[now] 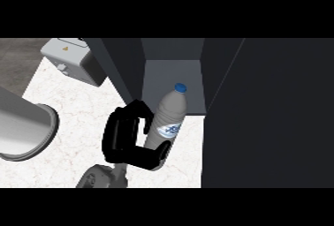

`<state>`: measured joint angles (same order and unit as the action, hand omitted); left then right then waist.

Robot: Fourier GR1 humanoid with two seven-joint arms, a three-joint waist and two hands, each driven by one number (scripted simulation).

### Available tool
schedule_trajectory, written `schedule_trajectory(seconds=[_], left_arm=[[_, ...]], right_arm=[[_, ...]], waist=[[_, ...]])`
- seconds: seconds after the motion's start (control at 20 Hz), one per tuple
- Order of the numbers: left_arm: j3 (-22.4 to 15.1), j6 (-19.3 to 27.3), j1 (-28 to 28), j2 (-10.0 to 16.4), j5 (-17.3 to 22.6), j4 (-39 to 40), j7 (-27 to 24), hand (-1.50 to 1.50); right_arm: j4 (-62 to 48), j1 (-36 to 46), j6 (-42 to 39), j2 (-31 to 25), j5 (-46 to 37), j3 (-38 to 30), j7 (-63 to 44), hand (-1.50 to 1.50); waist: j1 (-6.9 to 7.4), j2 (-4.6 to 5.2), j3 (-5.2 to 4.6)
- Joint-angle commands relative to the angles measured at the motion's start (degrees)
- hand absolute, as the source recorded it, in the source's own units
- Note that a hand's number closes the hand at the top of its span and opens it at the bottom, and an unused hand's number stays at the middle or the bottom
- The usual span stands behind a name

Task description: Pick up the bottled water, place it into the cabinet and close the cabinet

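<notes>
Curling round the bottle, the left hand gripped its lower half, fingers and thumb wrapped about the label. The bottle leaned with its blue cap just inside the cabinet's open front and its base out over the counter before the cabinet. The door stood open at the cabinet's right, and a grey box sat to the cabinet's left.

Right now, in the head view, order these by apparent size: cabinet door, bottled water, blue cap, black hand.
1. cabinet door
2. black hand and bottled water: about alike, so not ranked
3. blue cap
</notes>
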<state>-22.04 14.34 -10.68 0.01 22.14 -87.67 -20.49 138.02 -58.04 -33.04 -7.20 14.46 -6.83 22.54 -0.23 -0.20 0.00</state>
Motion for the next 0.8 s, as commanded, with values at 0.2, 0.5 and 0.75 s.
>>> schedule_trajectory(seconds=[0.2,0.5,0.75], left_arm=[[-12.5,21.1,-10.7,0.0,-0.4,-3.3,7.6,1.50],[-8.2,27.1,-24.6,0.0,1.7,4.3,10.4,1.50],[-11.3,34.1,-29.3,0.0,1.5,8.3,9.7,1.50]], right_arm=[[2.5,0.4,-1.6,-0.1,3.4,-2.9,-0.2,-1.50],[5.0,2.8,0.0,-1.7,7.1,-4.9,-4.6,-1.50],[3.8,5.4,0.4,-0.4,4.4,-3.6,-5.5,-1.50]], waist=[[-1.09,0.05,0.02],[-1.19,0.34,-0.01],[-0.98,0.30,-0.01]])
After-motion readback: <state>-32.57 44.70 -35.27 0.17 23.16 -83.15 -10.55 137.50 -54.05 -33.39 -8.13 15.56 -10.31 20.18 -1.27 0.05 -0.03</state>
